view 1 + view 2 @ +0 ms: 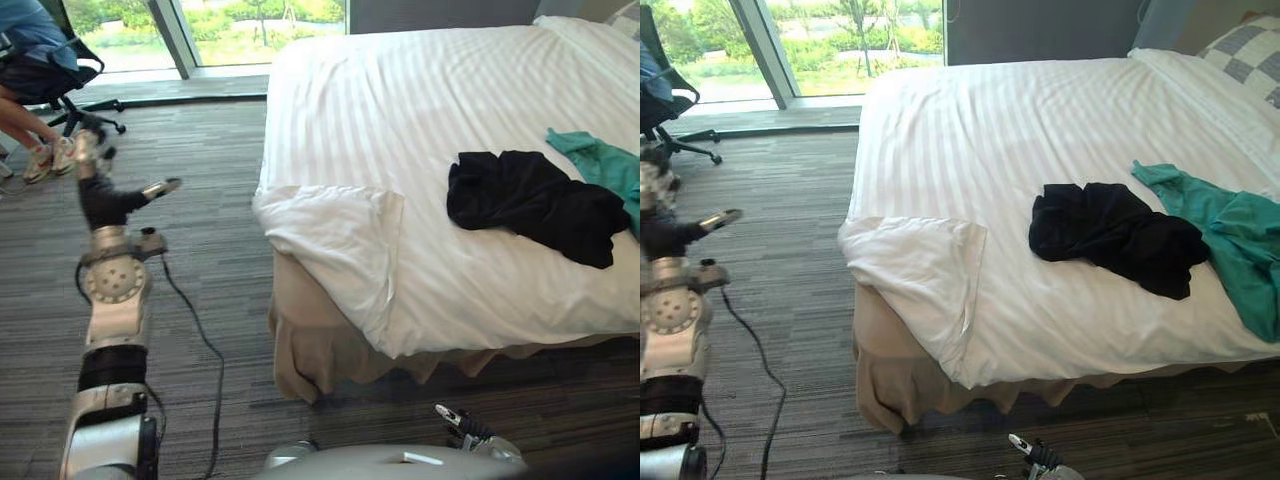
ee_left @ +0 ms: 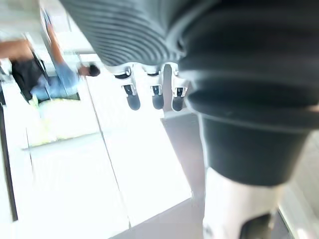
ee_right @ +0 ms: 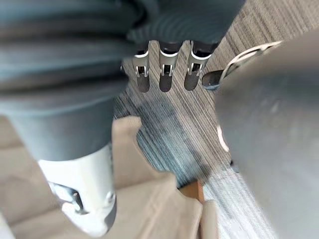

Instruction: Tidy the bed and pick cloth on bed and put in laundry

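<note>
A crumpled black cloth [image 1: 530, 205] lies on the white bed [image 1: 400, 110], near its right side. A teal cloth [image 1: 1230, 230] is spread just beyond it, touching its far edge. The duvet's near left corner [image 1: 335, 240] is folded back on itself above the beige bed skirt [image 1: 310, 350]. My left hand [image 1: 100, 195] is raised over the carpet well left of the bed, with straight fingers [image 2: 154, 97] that hold nothing. My right hand [image 1: 462, 422] hangs low by the bed's foot, and its fingers [image 3: 164, 79] are straight and empty above the carpet.
A person sits in a black office chair [image 1: 60, 75] at the far left by the window [image 1: 210, 30]. A checked pillow [image 1: 1245, 50] rests at the head of the bed. Grey striped carpet [image 1: 200, 200] runs between me and the bed.
</note>
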You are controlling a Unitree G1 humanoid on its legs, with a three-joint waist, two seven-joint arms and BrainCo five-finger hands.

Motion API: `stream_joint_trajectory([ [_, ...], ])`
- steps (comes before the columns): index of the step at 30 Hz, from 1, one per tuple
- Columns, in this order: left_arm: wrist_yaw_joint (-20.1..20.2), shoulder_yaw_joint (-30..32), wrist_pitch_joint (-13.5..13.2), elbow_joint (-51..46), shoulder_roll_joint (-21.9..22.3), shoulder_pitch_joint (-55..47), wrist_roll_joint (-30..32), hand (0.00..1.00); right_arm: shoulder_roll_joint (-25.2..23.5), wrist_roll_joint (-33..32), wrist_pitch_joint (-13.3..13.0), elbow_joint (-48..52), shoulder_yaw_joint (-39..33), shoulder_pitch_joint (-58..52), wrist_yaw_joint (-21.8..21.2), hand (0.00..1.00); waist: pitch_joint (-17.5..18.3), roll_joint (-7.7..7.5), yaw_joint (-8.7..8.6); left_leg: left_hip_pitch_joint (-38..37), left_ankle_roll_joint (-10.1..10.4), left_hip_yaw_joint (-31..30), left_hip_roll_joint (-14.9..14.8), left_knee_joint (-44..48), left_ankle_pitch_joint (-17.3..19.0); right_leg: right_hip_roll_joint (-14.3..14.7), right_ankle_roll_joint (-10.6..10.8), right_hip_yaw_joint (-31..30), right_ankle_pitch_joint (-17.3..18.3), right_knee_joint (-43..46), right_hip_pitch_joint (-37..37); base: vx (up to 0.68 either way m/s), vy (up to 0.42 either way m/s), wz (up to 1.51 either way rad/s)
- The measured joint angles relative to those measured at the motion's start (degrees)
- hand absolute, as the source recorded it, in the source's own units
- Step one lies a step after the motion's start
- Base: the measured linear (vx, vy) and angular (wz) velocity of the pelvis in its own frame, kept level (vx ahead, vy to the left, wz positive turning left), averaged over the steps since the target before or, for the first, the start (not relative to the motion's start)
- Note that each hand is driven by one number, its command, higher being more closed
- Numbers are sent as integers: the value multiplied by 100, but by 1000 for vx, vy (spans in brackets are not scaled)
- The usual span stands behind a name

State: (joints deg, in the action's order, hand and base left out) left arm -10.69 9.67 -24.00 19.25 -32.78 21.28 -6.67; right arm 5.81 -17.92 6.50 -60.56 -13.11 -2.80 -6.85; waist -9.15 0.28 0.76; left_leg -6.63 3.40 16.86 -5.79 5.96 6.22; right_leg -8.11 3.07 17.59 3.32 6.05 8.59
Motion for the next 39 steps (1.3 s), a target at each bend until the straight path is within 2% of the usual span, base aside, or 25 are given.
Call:
stream_joint_trajectory([
  [2, 36, -443, 171, 29, -127, 623, 232, 0, 18, -115, -11, 122, 2, 146, 52, 0, -314, -2, -44, 291, -43, 5, -80, 450, 139, -22, -97, -183, 64, 379, -315, -31, 8, -17],
  [6, -126, -1144, 373, 271, -327, 1547, 863, 0, 60, -171, -78, 136, 8, 412, 58, 0, -777, 9, -151, 669, -65, 53, -96, 653, 153, -79, -145, -332, 109, 749, -829, -105, 26, -11],
  [9, -338, -1573, 683, 527, -399, 2076, 1313, 0, 96, -314, -151, 236, 20, 535, 111, 0, -1059, -14, -221, 927, -108, 202, -84, 774, 181, -163, -83, -583, 294, 996, -1229, -112, -29, -20],
  [10, -364, -1723, 878, 569, -405, 2243, 1479, 0, 121, -362, -198, 316, 20, 549, 129, 0, -1202, -8, -300, 1036, -121, 230, -91, 899, 208, -199, -82, -602, 364, 1127, -1342, -72, -37, -3],
  [12, -426, -1997, 1151, 735, -410, 2520, 1653, 0, 155, -414, -237, 357, 20, 575, 152, 0, -1361, 5, -327, 1202, -121, 314, -140, 1139, 282, -182, -88, -716, 428, 1349, -1565, -102, -30, -19],
  [15, -490, -2380, 1650, 841, -412, 2947, 1815, 0, 140, -467, -325, 401, 21, 599, 172, 0, -1486, -2, -428, 1622, -99, 409, -337, 1613, 464, -99, -98, -904, 535, 1720, -2026, -111, -41, -22],
  [17, -559, -2559, 1847, 946, -405, 3243, 1967, 0, 103, -567, -363, 509, 28, 598, 172, 0, -1613, -9, -444, 1814, -97, 473, -492, 1913, 577, -68, -105, -921, 573, 1922, -2222, -124, -26, -23],
  [21, -597, -2823, 2162, 943, -270, 3606, 2176, 0, 50, -691, -445, 727, 39, 533, 181, 0, -1630, -10, -439, 2331, -80, 537, -743, 2441, 865, 10, -51, -1069, 810, 2269, -2711, -142, -38, -15],
  [24, -567, -2947, 2545, 940, -87, 3828, 2460, 0, -47, -915, -603, 1015, 121, 533, 222, 0, -1677, -5, -428, 2718, -94, 616, -959, 2871, 1025, 82, -63, -1115, 902, 2505, -3068, -151, -34, -17],
  [25, -447, -3036, 2796, 940, -16, 3944, 2647, 100, -59, -1052, -678, 1139, 204, 535, 248, 0, -1750, -8, -423, 2830, -106, 628, -1022, 2987, 1084, 105, -64, -1135, 915, 2589, -3174, -186, -25, -10],
  [27, -213, -3052, 3180, 950, 128, 4102, 2693, 100, -62, -1205, -757, 1274, 251, 568, 266, 0, -1758, -18, -422, 3128, -123, 672, -1073, 3117, 1157, 100, -45, -1178, 933, 2716, -3482, -142, -24, -8],
  [29, 319, -3053, 4009, 1017, 181, 4333, 2911, 100, -73, -1519, -836, 1391, 254, 795, 303, 0, -1881, -27, -444, 3395, -162, 931, -1302, 3294, 1127, 116, -43, -1188, 901, 2827, -3838, -89, -36, -4],
  [31, 469, -3039, 4446, 1085, 191, 4401, 2929, 100, -74, -1689, -921, 1513, 270, 990, 313, 0, -1996, -49, -438, 3583, -206, 937, -1357, 3379, 1050, 141, -73, -1204, 858, 2881, -4037, -59, -23, -5],
  [36, 394, -2890, 4579, 1017, 201, 4562, 2838, 100, -68, -1743, -1013, 1897, 358, 1217, 369, 0, -2053, -53, -408, 3654, -233, 970, -1405, 3419, 1001, 165, -81, -1207, 840, 2908, -4099, 50, -12, 1],
  [39, 361, -2869, 4411, 1018, 199, 4511, 2658, 100, -51, -1689, -1043, 1928, 440, 1212, 405, 0, -2053, -53, -383, 3552, -240, 1027, -1371, 3333, 979, 142, -81, -1217, 840, 2899, -4059, 64, -8, 1],
])
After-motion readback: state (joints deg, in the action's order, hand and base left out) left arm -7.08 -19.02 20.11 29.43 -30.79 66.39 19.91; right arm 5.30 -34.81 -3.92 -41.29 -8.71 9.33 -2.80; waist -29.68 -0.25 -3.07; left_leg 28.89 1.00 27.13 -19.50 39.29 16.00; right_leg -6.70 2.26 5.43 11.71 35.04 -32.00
